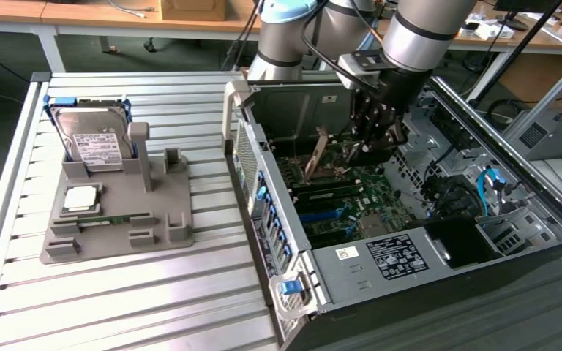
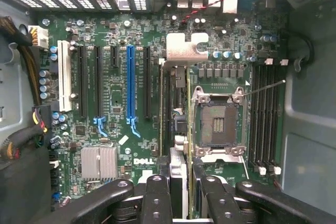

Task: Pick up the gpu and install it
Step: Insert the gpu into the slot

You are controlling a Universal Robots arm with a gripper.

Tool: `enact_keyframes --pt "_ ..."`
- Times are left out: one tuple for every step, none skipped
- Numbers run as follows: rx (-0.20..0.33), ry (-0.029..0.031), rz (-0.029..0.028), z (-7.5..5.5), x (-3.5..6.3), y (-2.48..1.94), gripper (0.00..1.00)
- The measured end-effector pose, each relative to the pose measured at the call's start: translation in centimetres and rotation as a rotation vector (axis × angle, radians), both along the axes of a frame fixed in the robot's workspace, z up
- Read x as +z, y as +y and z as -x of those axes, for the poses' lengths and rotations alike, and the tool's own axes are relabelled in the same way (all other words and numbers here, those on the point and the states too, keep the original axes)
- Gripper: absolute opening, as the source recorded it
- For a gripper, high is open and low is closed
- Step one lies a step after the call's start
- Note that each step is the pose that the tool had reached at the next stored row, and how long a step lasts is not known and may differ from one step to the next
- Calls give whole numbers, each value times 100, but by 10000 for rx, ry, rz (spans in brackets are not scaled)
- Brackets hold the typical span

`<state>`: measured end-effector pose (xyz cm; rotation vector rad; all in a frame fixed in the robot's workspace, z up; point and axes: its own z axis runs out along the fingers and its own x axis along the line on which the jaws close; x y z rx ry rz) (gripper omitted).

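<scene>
In the wrist view the gpu (image 2: 179, 129) shows edge-on as a thin dark card running away from my fingers, its silver end bracket (image 2: 185, 45) toward the case's rear wall. My gripper (image 2: 182, 203) is shut on it, with a black finger (image 2: 156, 198) on each side of the card. It hangs over the green motherboard (image 2: 110, 129), between the black expansion slots and the empty processor socket (image 2: 217, 124). The blue slot (image 2: 130, 85) lies apart to one side. In the exterior view my gripper (image 1: 371, 146) is reaching down inside the open computer case (image 1: 261, 183).
On the slatted table at the exterior view's left, a grey holder (image 1: 115, 212) carries a silver hard drive (image 1: 91, 142), a square chip (image 1: 79, 197) and a green memory stick (image 1: 115, 219). Cable bundles (image 2: 26, 129) and case walls close in around the board.
</scene>
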<state>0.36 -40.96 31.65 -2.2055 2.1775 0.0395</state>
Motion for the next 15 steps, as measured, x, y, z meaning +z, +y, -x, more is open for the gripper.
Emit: enact_keyframes --pt "0 0 0 0 0 -11 27" --pt "0 1 1 1 0 -25 27" --pt "-1 1 1 1 0 -33 27" --pt "-1 1 1 2 0 -42 27" --pt "0 1 1 2 0 -50 27" --pt "0 0 1 2 0 -63 27" --pt "-1 0 1 3 0 -78 27" --pt "-1 1 1 3 -1 -88 27" --pt "-1 0 1 3 -1 -96 27" --pt "0 1 1 4 -1 -104 27" --pt "-1 0 1 4 -1 -111 27" --pt "0 0 1 4 -1 -117 27" --pt "0 0 1 4 -1 -124 27" --pt "0 0 1 4 -1 -131 27" --pt "0 0 1 5 -1 -137 27"
